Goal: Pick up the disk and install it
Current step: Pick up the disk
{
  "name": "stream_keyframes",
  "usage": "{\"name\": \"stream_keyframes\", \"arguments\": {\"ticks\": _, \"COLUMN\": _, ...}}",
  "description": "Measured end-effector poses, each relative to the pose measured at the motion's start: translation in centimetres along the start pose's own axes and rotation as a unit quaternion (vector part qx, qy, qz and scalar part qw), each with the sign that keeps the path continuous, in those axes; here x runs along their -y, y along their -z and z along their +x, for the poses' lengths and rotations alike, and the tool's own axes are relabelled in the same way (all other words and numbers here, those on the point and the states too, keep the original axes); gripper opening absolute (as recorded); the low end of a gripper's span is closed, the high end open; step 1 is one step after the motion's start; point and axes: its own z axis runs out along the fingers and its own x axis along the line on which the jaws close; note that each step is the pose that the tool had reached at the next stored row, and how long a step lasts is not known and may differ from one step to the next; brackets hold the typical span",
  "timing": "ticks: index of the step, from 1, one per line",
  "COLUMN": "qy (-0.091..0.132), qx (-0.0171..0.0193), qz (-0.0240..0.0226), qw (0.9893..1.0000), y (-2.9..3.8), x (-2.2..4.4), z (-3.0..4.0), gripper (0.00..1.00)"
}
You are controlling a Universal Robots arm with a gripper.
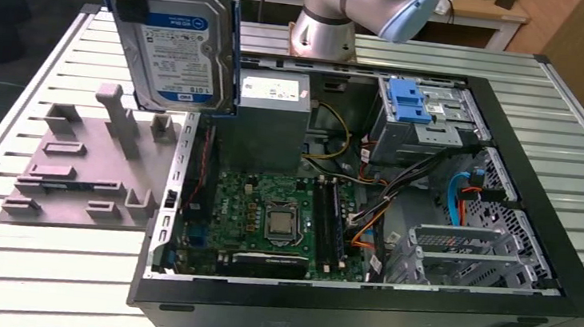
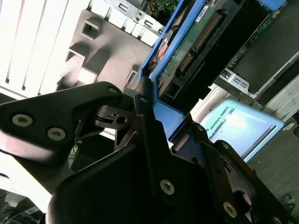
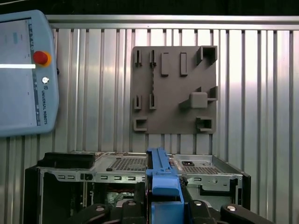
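Black metal gripper (image 2: 166,122), flat bolted plates with round screw heads, closed narrow on the disk (image 1: 180,48). The disk is a flat silver rectangular hard drive with a glossy white-and-blue label and a blue plastic frame round its edges. The fingers (image 2: 144,108) press the blue frame from both sides. The disk hangs upright, raised off the table, label toward the exterior camera. It sits over the left-hand edge of the open black computer case (image 1: 363,319) in the exterior view. In the second wrist view its underside shows a green circuit board and a dark connector strip.

The case lies on its side on a ribbed silver metal table (image 1: 3,264). Inside:
- green motherboard (image 1: 256,200)
- grey metal power supply box (image 1: 273,101) with a small white sticker
- perforated drive cage holding a bare blue ridged plastic bracket (image 1: 416,101)

Just beside the case, at the exterior view's left, sits a matte grey moulded fixture plate (image 1: 64,190) with posts and slots. A pale blue teach pendant (image 3: 23,70) with a round red button shows in the first wrist view.
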Motion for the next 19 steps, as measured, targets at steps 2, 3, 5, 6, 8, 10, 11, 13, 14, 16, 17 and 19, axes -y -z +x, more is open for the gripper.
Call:
{"name": "stream_keyframes", "arguments": {"ticks": 2, "qy": 0.0, "qx": 0.0, "qz": 0.0, "qw": 1.0, "y": -0.01, "x": 0.21, "z": 0.03, "gripper": 0.36}}
{"name": "stream_keyframes", "arguments": {"ticks": 3, "qy": 0.0, "qx": 0.0, "qz": 0.0, "qw": 1.0, "y": -0.01, "x": 0.31, "z": 0.05, "gripper": 0.36}}
{"name": "stream_keyframes", "arguments": {"ticks": 5, "qy": 0.0, "qx": 0.0, "qz": 0.0, "qw": 1.0, "y": -0.02, "x": 0.51, "z": 0.09, "gripper": 0.36}}
{"name": "stream_keyframes", "arguments": {"ticks": 6, "qy": 0.0, "qx": 0.0, "qz": 0.0, "qw": 1.0, "y": -0.03, "x": 0.6, "z": 0.11, "gripper": 0.36}}
{"name": "stream_keyframes", "arguments": {"ticks": 8, "qy": 0.0, "qx": 0.0, "qz": 0.0, "qw": 1.0, "y": -0.04, "x": 0.8, "z": 0.15, "gripper": 0.36}}
{"name": "stream_keyframes", "arguments": {"ticks": 10, "qy": 0.0, "qx": 0.0, "qz": 0.0, "qw": 1.0, "y": -0.05, "x": 0.99, "z": 0.18, "gripper": 0.36}}
{"name": "stream_keyframes", "arguments": {"ticks": 11, "qy": 0.0, "qx": 0.0, "qz": 0.0, "qw": 1.0, "y": -0.06, "x": 1.09, "z": 0.2, "gripper": 0.36}}
{"name": "stream_keyframes", "arguments": {"ticks": 13, "qy": 0.0, "qx": 0.0, "qz": 0.0, "qw": 1.0, "y": -0.06, "x": 1.3, "z": 0.23, "gripper": 0.36}}
{"name": "stream_keyframes", "arguments": {"ticks": 14, "qy": 0.0, "qx": 0.0, "qz": 0.0, "qw": 1.0, "y": -0.07, "x": 1.4, "z": 0.25, "gripper": 0.36}}
{"name": "stream_keyframes", "arguments": {"ticks": 16, "qy": 0.0, "qx": 0.0, "qz": 0.0, "qw": 1.0, "y": -0.08, "x": 1.59, "z": 0.29, "gripper": 0.36}}
{"name": "stream_keyframes", "arguments": {"ticks": 17, "qy": 0.0, "qx": 0.0, "qz": 0.0, "qw": 1.0, "y": -0.08, "x": 1.7, "z": 0.31, "gripper": 0.36}}
{"name": "stream_keyframes", "arguments": {"ticks": 19, "qy": 0.0, "qx": 0.0, "qz": 0.0, "qw": 1.0, "y": -0.09, "x": 1.89, "z": 0.35, "gripper": 0.36}}
